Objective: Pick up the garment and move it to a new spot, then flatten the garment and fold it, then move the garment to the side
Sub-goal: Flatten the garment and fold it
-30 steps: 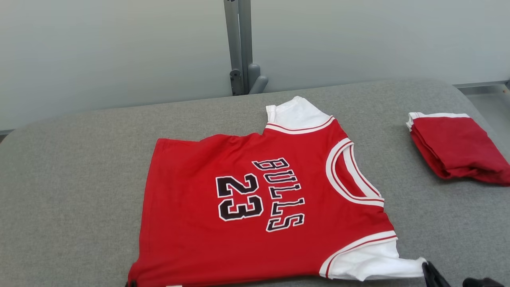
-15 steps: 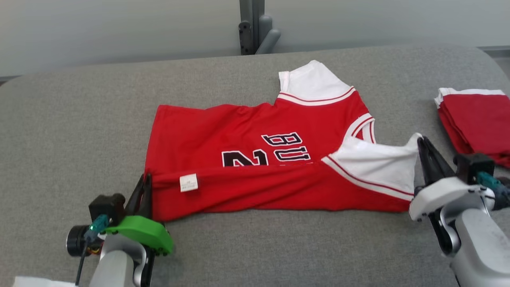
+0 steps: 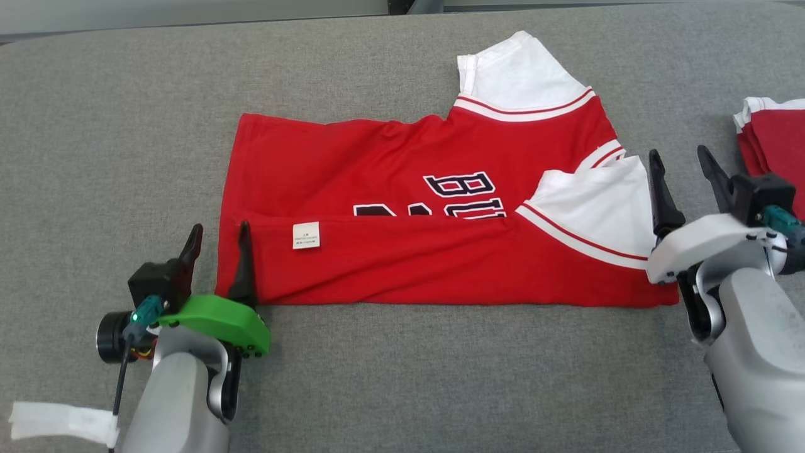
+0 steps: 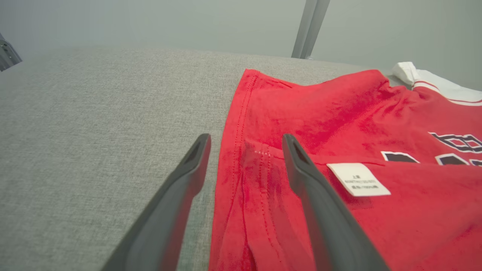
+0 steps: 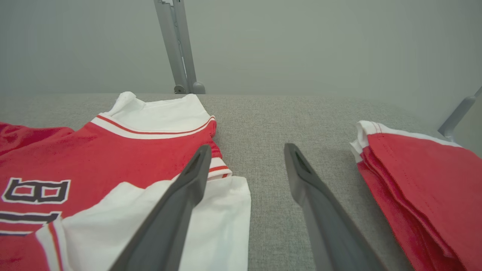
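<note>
My red shirt point(image 3: 409, 251) lies in the middle of the grey counter point(image 3: 126, 126). Its near half is folded up over the black letters, and a small white tag point(image 3: 305, 234) shows on top.

Here is what could go wrong. One finger of my left claw point(image 3: 220, 226) sits on the shirt's end edge. If I pull that arm back low, I think the finger could drag the cloth and spoil the fold. On the other side, the white sleeve point(image 3: 597, 207) looks loose and puffy. It may slide open if I bump it. A second folded red pile point(image 3: 773, 145) is near my right claw point(image 3: 679, 153), so a wide swing could knock it.

Both claws are open and hold nothing. The left arm comes in from the lower left, low down, fingers pointing away from me, one over the shirt and one over bare counter. The right arm comes in from the lower right. One finger is at the sleeve and the other is over bare counter, between the shirt and the pile.
</note>
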`<state>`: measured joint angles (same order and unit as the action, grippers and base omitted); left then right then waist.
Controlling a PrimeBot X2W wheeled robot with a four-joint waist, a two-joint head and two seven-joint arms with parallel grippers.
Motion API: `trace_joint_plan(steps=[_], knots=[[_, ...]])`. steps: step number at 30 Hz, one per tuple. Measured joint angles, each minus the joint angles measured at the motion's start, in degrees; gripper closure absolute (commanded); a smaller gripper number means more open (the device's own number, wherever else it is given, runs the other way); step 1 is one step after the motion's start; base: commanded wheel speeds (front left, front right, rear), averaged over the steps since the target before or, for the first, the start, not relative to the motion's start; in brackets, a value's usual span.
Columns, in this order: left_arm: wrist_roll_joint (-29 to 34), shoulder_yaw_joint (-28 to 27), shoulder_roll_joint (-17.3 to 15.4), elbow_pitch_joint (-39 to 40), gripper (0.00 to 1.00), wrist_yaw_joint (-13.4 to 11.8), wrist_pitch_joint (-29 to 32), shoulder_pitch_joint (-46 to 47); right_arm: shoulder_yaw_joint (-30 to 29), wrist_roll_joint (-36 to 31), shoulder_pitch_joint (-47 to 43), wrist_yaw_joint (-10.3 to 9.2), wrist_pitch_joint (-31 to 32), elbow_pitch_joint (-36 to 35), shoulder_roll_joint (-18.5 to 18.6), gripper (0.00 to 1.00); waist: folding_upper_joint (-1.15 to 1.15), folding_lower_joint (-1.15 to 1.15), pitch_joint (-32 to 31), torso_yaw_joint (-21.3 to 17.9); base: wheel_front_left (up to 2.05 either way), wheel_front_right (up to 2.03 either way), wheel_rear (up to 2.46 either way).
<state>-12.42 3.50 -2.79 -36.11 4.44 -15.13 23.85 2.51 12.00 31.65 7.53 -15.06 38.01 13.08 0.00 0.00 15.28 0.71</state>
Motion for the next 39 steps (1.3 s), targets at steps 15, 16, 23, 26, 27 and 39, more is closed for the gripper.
trace_joint_plan(steps=[15, 16, 23, 26, 27, 39], knots=[[-1.6, 0.9, 0.0, 5.5, 0.00, -1.8, 0.0, -11.5, 6.1, 7.9, -17.4, 0.00, 0.0, -3.9, -1.0, 0.00, 0.00, 0.00, -1.7, -1.8, 0.00, 0.00, 0.00], [-1.6, 0.9, 0.0, 5.4, 0.00, -1.9, 0.0, -11.5, 7.0, 7.4, -17.2, 0.00, -0.1, -3.4, -0.9, 0.00, 0.00, 0.00, -1.6, -1.8, 0.00, 0.00, 0.00], [-1.5, 0.7, 0.0, 4.0, 0.00, -2.2, 0.0, -10.4, 9.2, 7.0, -14.6, -0.04, -0.2, -0.7, -0.8, 1.00, 0.00, 0.00, -1.0, -1.8, 0.00, 0.00, 0.00], [-1.5, 0.5, 0.0, 2.9, 0.00, -2.4, 0.0, -10.3, 9.6, 7.1, -14.2, 0.02, -0.2, -1.1, -1.2, 1.00, 0.00, 0.00, -1.0, -1.9, 0.00, 0.00, 0.00], [-1.5, 0.5, 0.0, 2.7, 0.00, -2.4, 0.0, -10.2, 9.6, 7.2, -14.1, 0.02, -0.2, -1.4, -1.1, 1.00, 0.00, 0.00, -1.0, -1.9, 0.00, 0.00, 0.00], [-1.6, -0.2, 0.0, -1.0, 1.00, -0.5, -0.1, -8.6, 9.5, 8.5, -14.1, 0.00, -0.1, -3.8, -1.2, 1.00, 0.00, 0.00, -1.4, -2.7, 0.00, 0.00, 0.00]])
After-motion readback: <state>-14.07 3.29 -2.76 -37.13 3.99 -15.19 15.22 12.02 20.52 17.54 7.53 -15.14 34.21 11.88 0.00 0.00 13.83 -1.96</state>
